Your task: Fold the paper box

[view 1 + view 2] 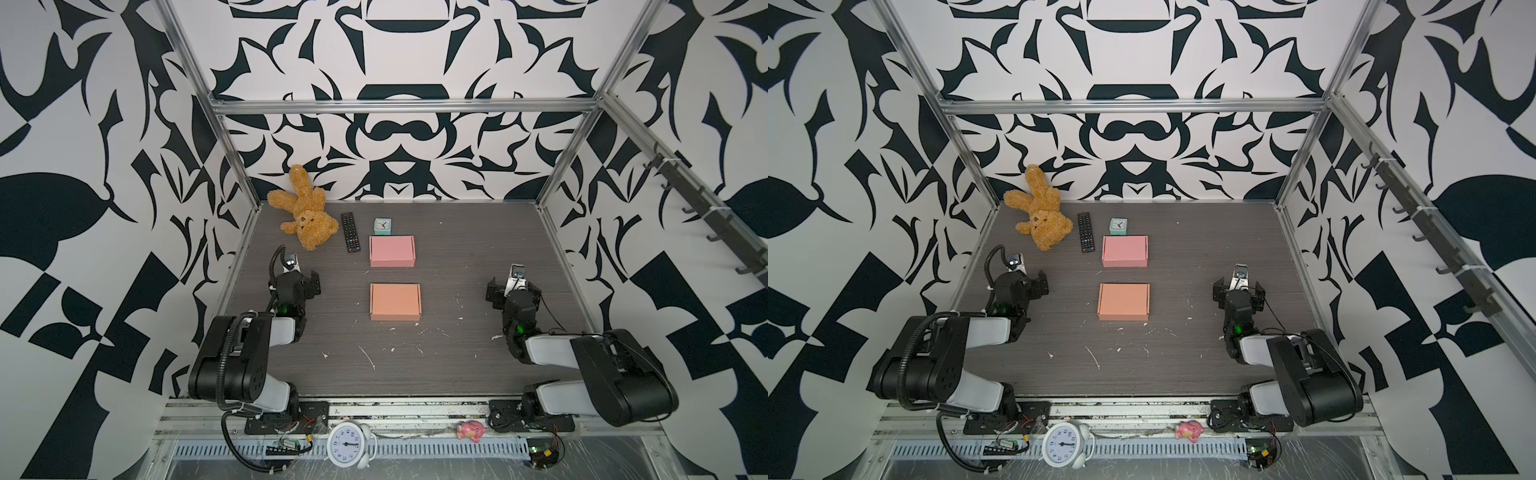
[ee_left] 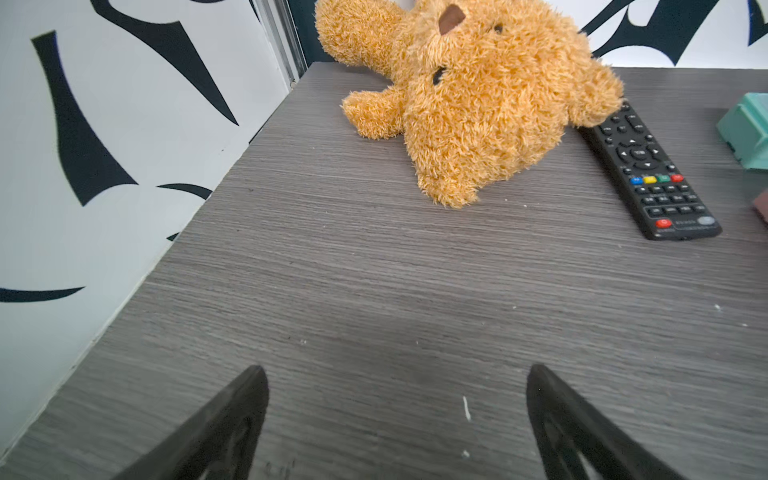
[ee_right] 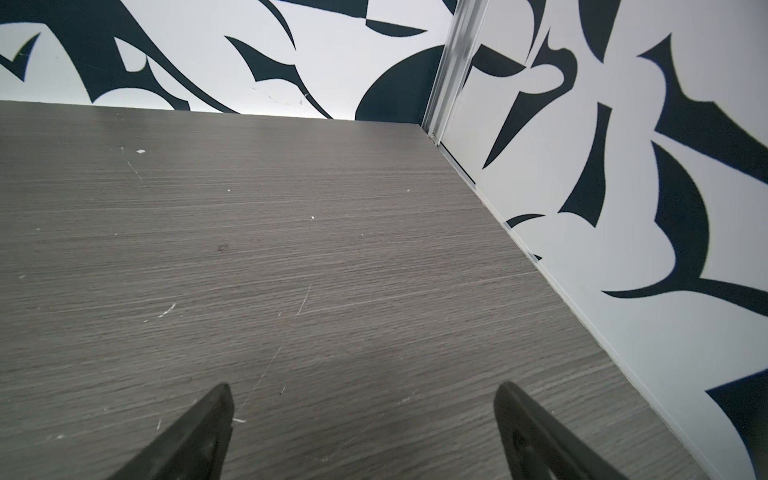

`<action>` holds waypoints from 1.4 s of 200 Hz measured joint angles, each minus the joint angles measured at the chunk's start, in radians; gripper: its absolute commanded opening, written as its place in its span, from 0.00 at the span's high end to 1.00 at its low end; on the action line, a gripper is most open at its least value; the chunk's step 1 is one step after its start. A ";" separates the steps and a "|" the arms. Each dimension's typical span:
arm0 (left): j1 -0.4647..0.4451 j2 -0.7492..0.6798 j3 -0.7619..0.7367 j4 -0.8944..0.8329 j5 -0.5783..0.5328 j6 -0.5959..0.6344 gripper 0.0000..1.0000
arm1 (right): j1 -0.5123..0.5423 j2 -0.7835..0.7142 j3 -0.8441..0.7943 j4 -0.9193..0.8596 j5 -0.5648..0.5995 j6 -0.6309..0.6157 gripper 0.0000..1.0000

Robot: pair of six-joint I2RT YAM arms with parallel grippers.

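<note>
Two closed paper boxes lie flat mid-table in both top views. The pink box (image 1: 392, 251) (image 1: 1125, 251) is farther back and the orange box (image 1: 395, 301) (image 1: 1123, 301) is nearer. My left gripper (image 1: 298, 274) (image 1: 1027, 277) hovers open left of the boxes, well apart from them. In the left wrist view it (image 2: 397, 370) has only bare table between its fingers. My right gripper (image 1: 514, 283) (image 1: 1239, 286) stands open to the right of the boxes, and in the right wrist view it (image 3: 365, 386) is empty over bare table. Neither wrist view shows a box clearly.
A tan teddy bear (image 1: 305, 212) (image 2: 469, 104), a black remote (image 1: 350, 232) (image 2: 652, 174) and a small teal clock (image 1: 382, 226) (image 2: 746, 129) lie at the back left, near the pink box. A white alarm clock (image 1: 347, 444) and a pink toy (image 1: 471, 430) sit on the front rail. Patterned walls enclose the table.
</note>
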 measured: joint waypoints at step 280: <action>0.003 0.070 -0.003 0.141 0.095 0.008 0.01 | -0.055 0.194 0.143 -0.027 -0.078 0.000 0.00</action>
